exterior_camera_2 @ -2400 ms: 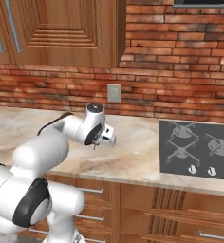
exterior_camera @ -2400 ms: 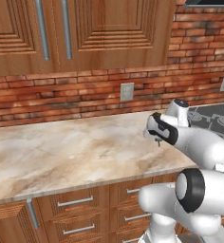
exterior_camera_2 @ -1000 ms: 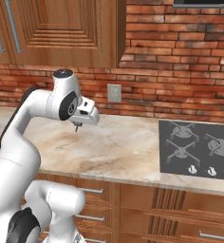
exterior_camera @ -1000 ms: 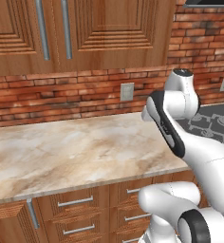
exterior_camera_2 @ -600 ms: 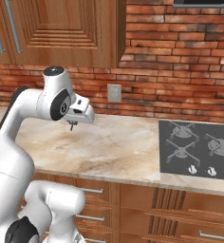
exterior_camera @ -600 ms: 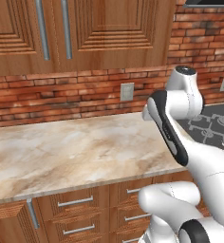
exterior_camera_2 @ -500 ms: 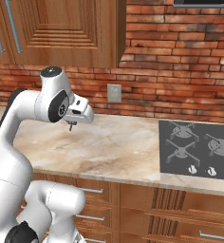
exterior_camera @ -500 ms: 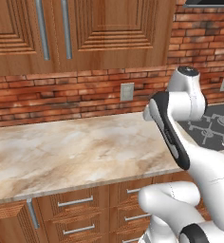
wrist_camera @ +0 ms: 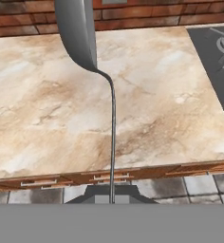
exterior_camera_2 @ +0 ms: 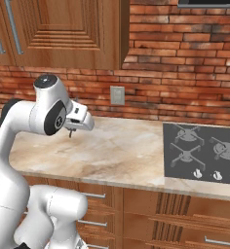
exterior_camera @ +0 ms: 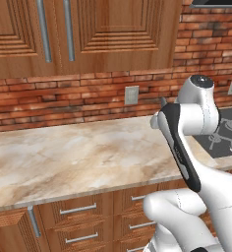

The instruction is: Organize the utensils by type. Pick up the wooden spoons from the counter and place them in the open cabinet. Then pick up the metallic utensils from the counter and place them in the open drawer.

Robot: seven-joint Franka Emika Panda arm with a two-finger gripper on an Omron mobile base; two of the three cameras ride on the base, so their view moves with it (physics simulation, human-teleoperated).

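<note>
My gripper point(wrist_camera: 111, 194) is shut on the thin handle of a grey metal spoon point(wrist_camera: 112, 137). The spoon's oval bowl point(wrist_camera: 78, 33) points away from the hand, above the beige marble counter point(wrist_camera: 42, 118). In the right base view the gripper point(exterior_camera_2: 70, 130) hangs above the counter point(exterior_camera_2: 122, 151), left of the stovetop, with its tip pointing down. In the left base view my raised arm covers the hand, above the counter point(exterior_camera: 64, 157). The wooden spoons, the open cabinet and the open drawer are out of view.
A dark grey stovetop point(exterior_camera_2: 200, 151) lies in the counter to the right. Shut wooden wall cabinets point(exterior_camera: 88, 34) hang above a brick wall with a socket plate point(exterior_camera_2: 117, 95). Shut drawer fronts with bar handles point(exterior_camera: 78, 209) run under the counter edge.
The arm has swung up from low over the counter near the stovetop and carried the hand leftward, spoon still held. Over the last half second it moved only slightly.
</note>
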